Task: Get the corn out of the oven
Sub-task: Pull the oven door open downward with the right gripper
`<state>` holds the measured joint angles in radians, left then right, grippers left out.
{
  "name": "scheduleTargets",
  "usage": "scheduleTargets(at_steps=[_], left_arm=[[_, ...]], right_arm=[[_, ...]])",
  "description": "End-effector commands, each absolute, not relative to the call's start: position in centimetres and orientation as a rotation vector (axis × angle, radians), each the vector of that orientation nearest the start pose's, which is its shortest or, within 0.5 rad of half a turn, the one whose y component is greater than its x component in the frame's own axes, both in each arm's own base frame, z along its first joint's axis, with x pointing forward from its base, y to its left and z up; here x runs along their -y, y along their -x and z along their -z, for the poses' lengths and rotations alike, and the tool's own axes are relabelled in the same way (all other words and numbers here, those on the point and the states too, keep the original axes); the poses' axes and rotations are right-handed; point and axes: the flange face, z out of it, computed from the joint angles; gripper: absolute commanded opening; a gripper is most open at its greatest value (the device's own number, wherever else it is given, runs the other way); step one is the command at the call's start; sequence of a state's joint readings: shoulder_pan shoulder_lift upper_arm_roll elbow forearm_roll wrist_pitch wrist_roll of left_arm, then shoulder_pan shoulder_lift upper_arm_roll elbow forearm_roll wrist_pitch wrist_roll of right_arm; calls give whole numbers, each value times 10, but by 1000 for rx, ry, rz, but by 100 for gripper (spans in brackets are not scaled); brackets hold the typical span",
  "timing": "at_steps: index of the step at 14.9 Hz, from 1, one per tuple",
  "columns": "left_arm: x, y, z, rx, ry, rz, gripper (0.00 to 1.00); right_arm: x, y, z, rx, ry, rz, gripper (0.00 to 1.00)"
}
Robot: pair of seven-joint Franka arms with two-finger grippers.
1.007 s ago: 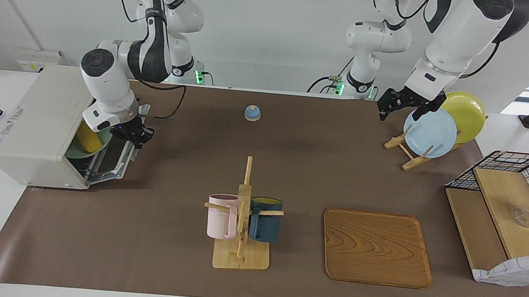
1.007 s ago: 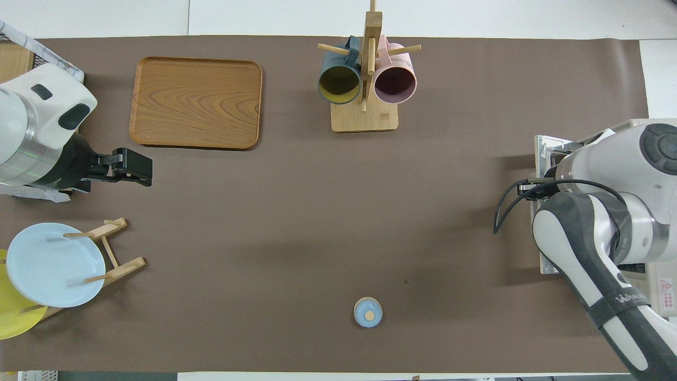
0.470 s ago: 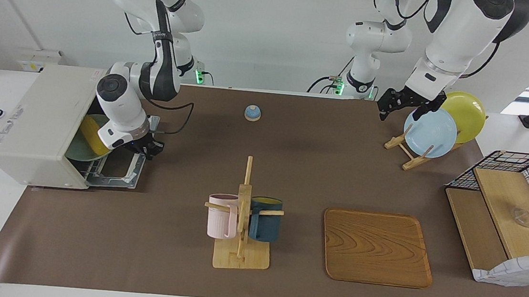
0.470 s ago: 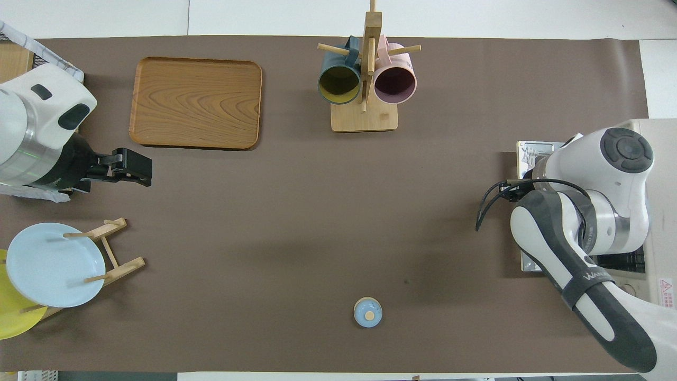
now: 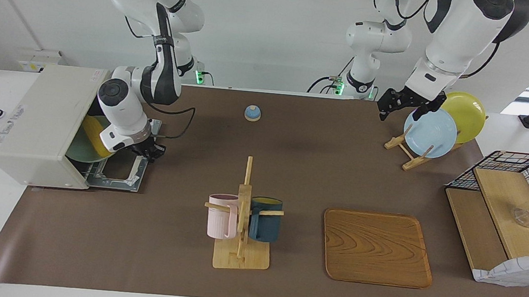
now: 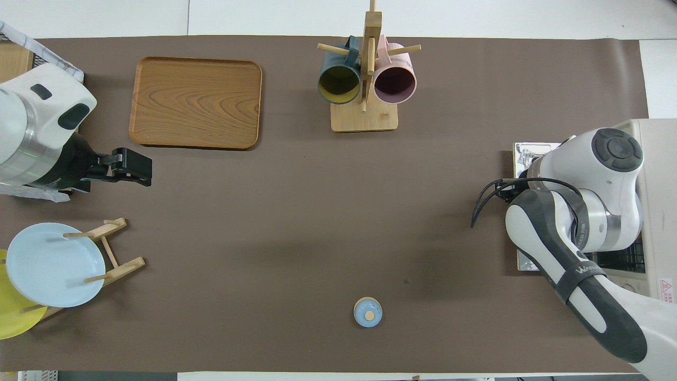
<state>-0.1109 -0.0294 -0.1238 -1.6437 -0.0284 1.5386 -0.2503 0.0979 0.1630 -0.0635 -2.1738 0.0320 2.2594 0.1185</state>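
I read the job as roughly a third done: the oven (image 5: 39, 121) sits at the right arm's end of the table with its door (image 5: 121, 172) folded flat onto the mat, but the corn (image 5: 95, 137) is not out yet. It lies inside the cavity on a green plate (image 5: 77, 149), tilted, one end toward twelve o'clock in the facing view.

My right gripper (image 5: 149, 150) sits low at the door's handle edge, at about three o'clock from the corn; its fingers are shut, but I cannot tell whether they grip the handle. What is left, I judge: reach in, grasp the cob, draw it clear.

My left gripper (image 5: 405, 103) waits up by the plate rack (image 5: 405, 151), fingers spread and empty. The rack carries a blue plate (image 5: 431, 132) and a yellow plate (image 5: 466, 113). The wooden tray (image 5: 375, 247) is bare.
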Motion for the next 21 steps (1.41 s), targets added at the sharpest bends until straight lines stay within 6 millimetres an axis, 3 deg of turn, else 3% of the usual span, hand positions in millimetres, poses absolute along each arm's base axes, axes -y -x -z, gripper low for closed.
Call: scheduleTargets(at_steps=[1, 2, 4, 5, 8, 10, 13, 17, 21], left_arm=[[126, -523, -609, 27, 3141, -105, 100], [126, -523, -609, 27, 3141, -105, 100], [126, -523, -609, 27, 3141, -105, 100], [126, -523, -609, 27, 3141, -105, 100], [126, -523, -609, 27, 3141, -105, 100], [126, -523, -609, 29, 3141, -105, 100], [126, -523, -609, 27, 3141, -105, 100], [126, -523, -609, 29, 3141, -105, 100], [126, -523, -609, 29, 3141, -105, 100]], right_arm=[[-53, -550, -323, -162, 3105, -91, 0], [-59, -550, -332, -145, 3107, -132, 0], [-56, -551, -358, -154, 3122, -190, 58], [-51, -549, -371, -135, 3151, -213, 70], [-32, -542, -393, -73, 3295, -239, 69], [-20, -537, -397, -103, 3334, -299, 67], [20, -534, -396, -152, 3336, -314, 66], [41, -529, -388, -40, 3324, -316, 59], [43, -525, -381, -41, 3321, -273, 56]])
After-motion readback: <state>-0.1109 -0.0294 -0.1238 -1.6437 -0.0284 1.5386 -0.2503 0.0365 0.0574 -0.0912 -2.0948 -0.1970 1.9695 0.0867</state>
